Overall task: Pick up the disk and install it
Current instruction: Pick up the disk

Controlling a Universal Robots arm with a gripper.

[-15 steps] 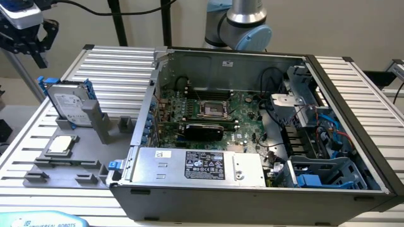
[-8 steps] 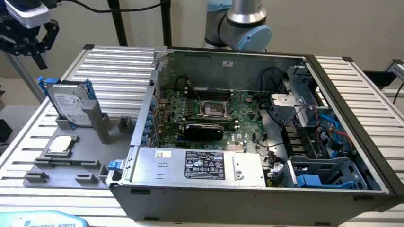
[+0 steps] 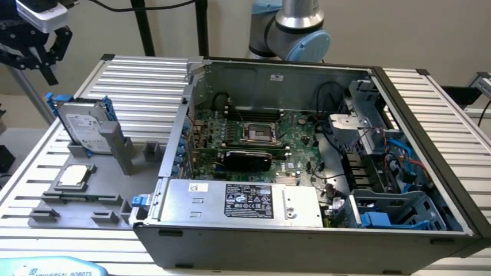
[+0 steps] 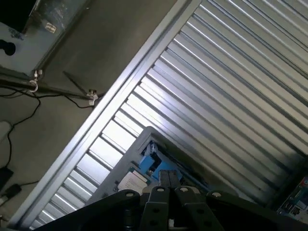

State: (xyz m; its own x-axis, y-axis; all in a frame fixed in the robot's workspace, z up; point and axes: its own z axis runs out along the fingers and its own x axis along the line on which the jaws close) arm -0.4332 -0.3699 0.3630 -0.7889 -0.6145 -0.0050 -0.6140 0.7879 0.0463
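1. The claw (image 3: 38, 60) hangs in the air over the bench's (image 3: 146, 86) far corner on the exterior view's left. It is above the bench surface and touches nothing.
2. The claw is closed narrow. In the wrist view its two dark fingers (image 4: 162, 180) are pressed together, with nothing between them.
3. The disk (image 3: 80, 127) stands on edge, leaning slightly, in a slot of a grey holder (image 3: 115, 146). The holder sits on the bench near its edge on the exterior view's left.
4. The disk's white label faces the near side of the bench, and its blue carrier frame shows along the top and side edges.
5. The disk is below the claw and a little toward the bench's middle. The two are near each other but clearly apart.
6. In the wrist view the claw (image 4: 168, 177) looks down on the disk (image 4: 126, 182). The blue frame and a corner of the white label show just past the closed fingertips, against the ribbed bench (image 4: 231, 96).
7. A square silver CPU chip (image 3: 75, 175) lies flat on the same holder, nearer the bench's front edge than the disk.
8. An open computer case (image 3: 429, 144) fills the middle of the bench, beside the holder. A grey power-supply box (image 3: 238, 201) sits along the case's near wall.
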